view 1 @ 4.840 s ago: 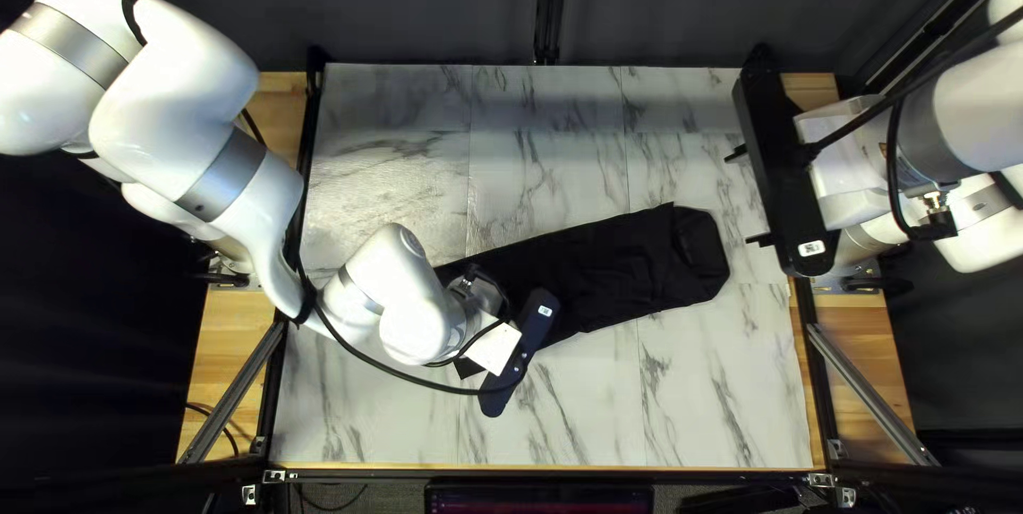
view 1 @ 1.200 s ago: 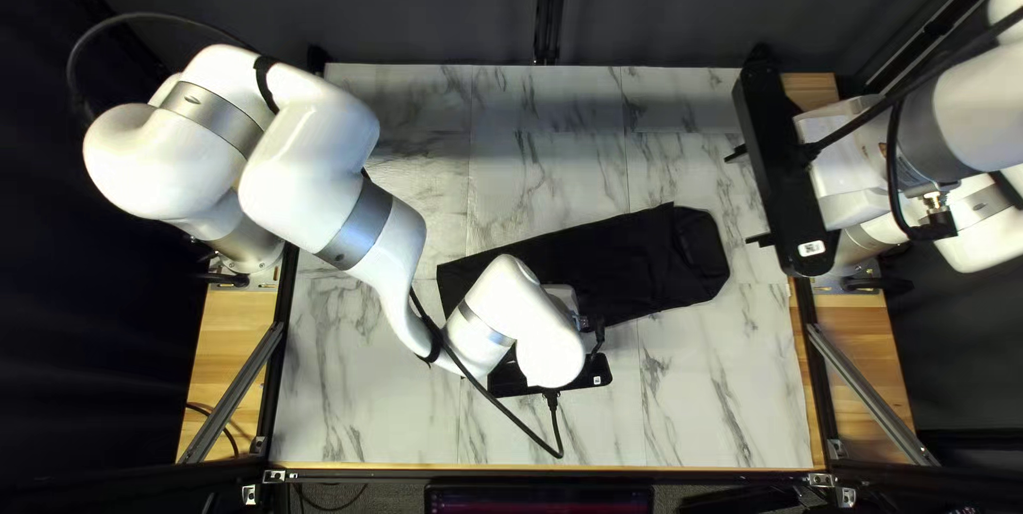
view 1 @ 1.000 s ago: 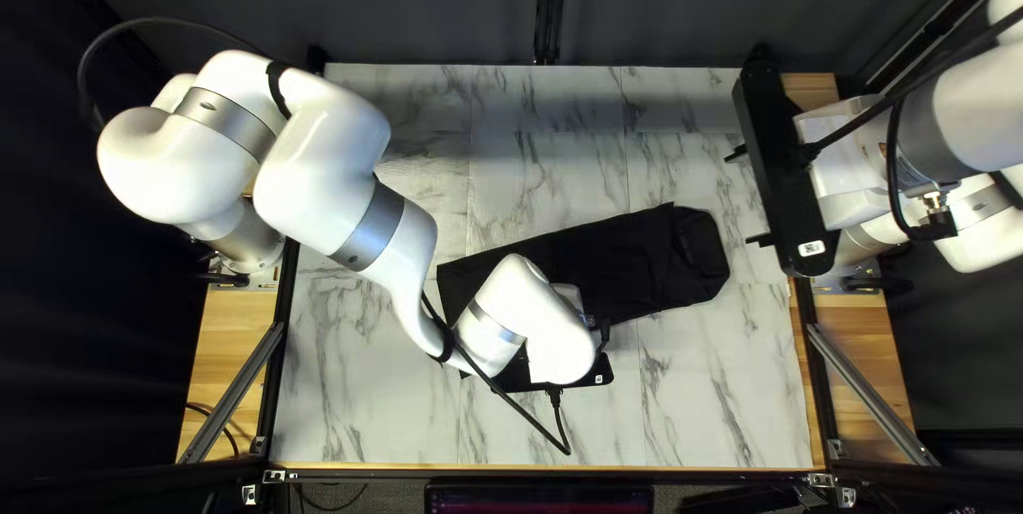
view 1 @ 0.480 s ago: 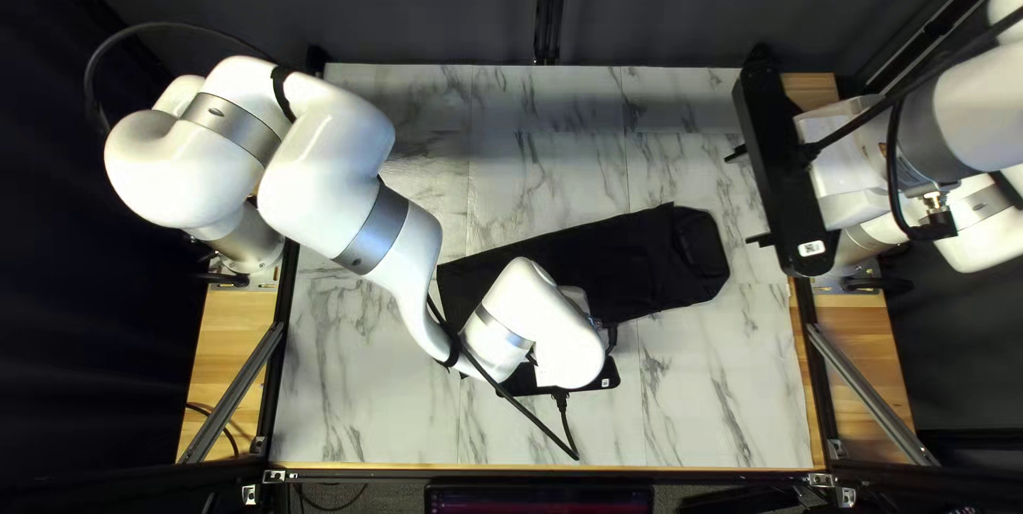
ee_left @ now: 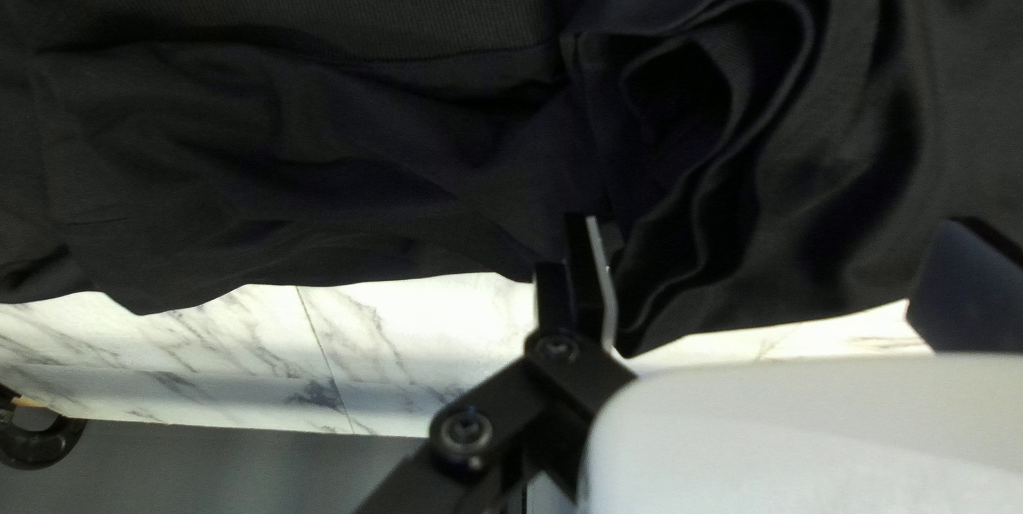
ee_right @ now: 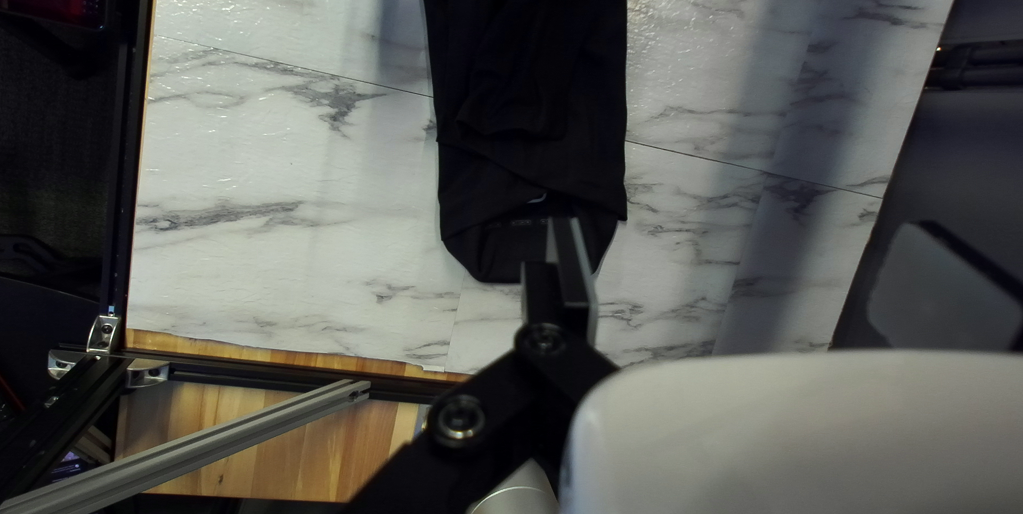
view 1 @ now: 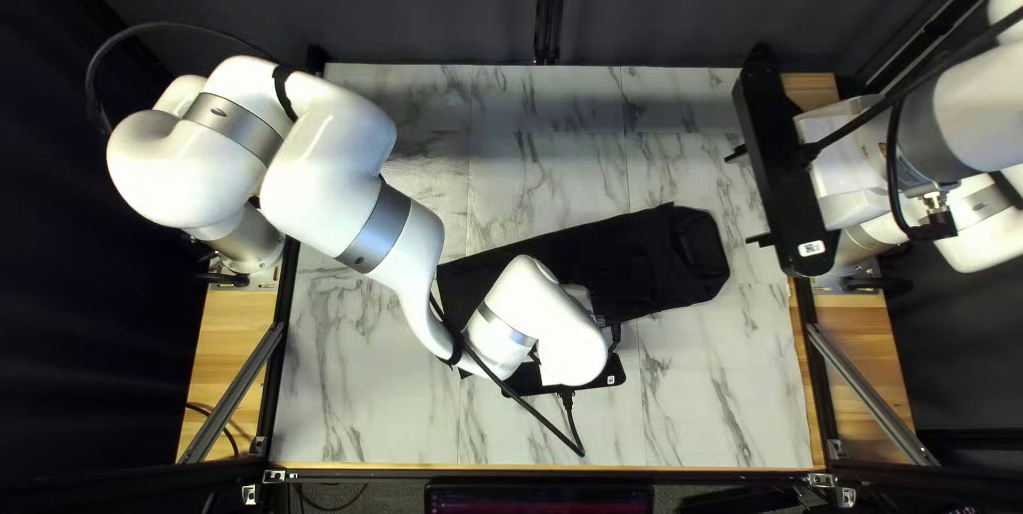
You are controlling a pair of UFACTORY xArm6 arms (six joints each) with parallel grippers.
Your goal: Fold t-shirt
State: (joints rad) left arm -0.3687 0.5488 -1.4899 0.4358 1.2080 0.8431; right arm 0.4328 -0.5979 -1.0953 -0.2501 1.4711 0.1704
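Well, writing: a small white tag (view 1: 812, 248) with a dark pattern sat on the right claw (view 1: 739, 200), and a smaller pale tag (view 1: 610, 380) on the left claw (view 1: 605, 373), its marks too small to tell. Faint marks ran inside the shirt (ee_right: 528, 136) near the end closest to the right claw, too small to make out.
Shirt: black, folded into a long strip, lying aslant across the bench (view 1: 725, 386), its loose, rounded end toward the right claw.
Left claw: over the shirt's near edge, fingers wide apart. In the left wrist view one finger (ee_left: 581, 269) stood at the cloth's edge, beside the stacked folds; whether it touched them could not be told. Cloth lay ahead of the claw and across the gap.
Ribbed band: it ran along the shirt, ahead of the left claw and off to one side of the folds.
Right claw: wide, beyond the shirt's rounded end and apart from it; the right wrist view showed the strip stretching away ahead.
Left arm (view 1: 330, 162): reached over the bench, covering part of the shirt.
Right arm (view 1: 970, 120): at the bench's right edge.
Curtain (view 1: 426, 3): dark, behind the far edge.
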